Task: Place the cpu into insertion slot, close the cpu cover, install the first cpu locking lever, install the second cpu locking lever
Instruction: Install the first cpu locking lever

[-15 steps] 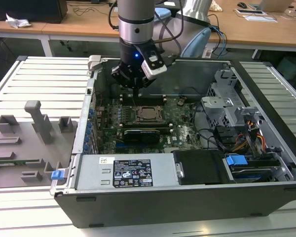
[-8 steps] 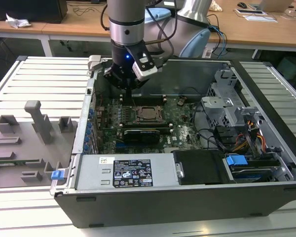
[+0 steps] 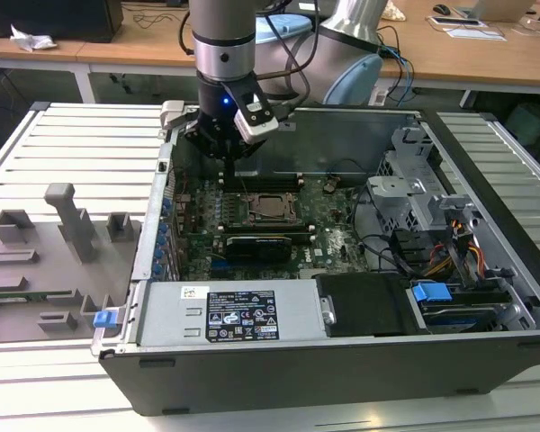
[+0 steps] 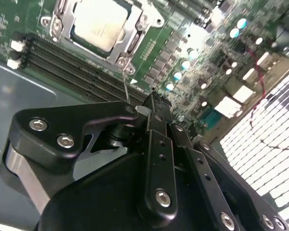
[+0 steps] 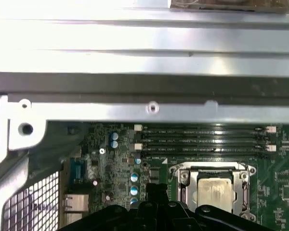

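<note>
My black gripper hangs inside the open grey computer case, over the green circuit board at its far edge in the exterior view, just beyond the socket. In the second wrist view my black fingers sit pressed together, narrow, with a thin silver wire lever running from the fingertip area up to the socket corner. I cannot tell if the wire is truly pinched or just beside the tips.

The small flat square cpu with a silver-grey metal top lies flat in the square insertion slot with its silver metal rim; it shows in both wrist views and in the exterior view. The thin silver-grey cpu cover frame lies down around the chip, window over the metal top.

Long narrow black memory slots run beside the socket, between it and the grey case wall. Small blue-topped capacitors stand in a row near the socket on the board. A long black expansion card stands on the near side of the socket in the exterior view. A grey power supply box with a label sits at the near case edge, blue clip toward the exterior view's left. Grey plastic fixture blocks rest on the ribbed white table to the exterior view's left, right beside the case.
</note>
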`<state>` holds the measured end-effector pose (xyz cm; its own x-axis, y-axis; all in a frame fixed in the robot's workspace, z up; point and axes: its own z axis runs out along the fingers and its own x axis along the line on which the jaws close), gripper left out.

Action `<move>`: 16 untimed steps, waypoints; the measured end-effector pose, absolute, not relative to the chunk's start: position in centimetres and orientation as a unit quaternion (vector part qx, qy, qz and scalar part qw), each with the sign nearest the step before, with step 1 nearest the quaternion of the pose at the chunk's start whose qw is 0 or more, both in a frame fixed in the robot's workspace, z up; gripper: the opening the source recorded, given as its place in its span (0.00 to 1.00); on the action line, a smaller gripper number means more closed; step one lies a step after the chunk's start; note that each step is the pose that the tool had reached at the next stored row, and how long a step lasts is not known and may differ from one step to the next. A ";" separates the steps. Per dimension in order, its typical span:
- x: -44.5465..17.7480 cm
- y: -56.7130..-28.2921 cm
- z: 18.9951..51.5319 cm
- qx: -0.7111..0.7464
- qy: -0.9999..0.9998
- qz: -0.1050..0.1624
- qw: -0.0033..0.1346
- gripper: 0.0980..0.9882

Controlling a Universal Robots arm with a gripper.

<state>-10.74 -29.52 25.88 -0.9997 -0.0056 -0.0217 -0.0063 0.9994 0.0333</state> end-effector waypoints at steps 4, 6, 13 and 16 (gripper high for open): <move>-10.7 -29.0 25.7 -0.003 1.000 0.017 0.011 0.01; -10.5 -28.9 25.6 -0.003 1.000 0.017 0.011 0.01; -8.4 -28.7 25.6 -0.003 1.000 0.017 0.011 0.01; -6.9 -28.7 25.2 -0.003 1.000 0.017 0.011 0.01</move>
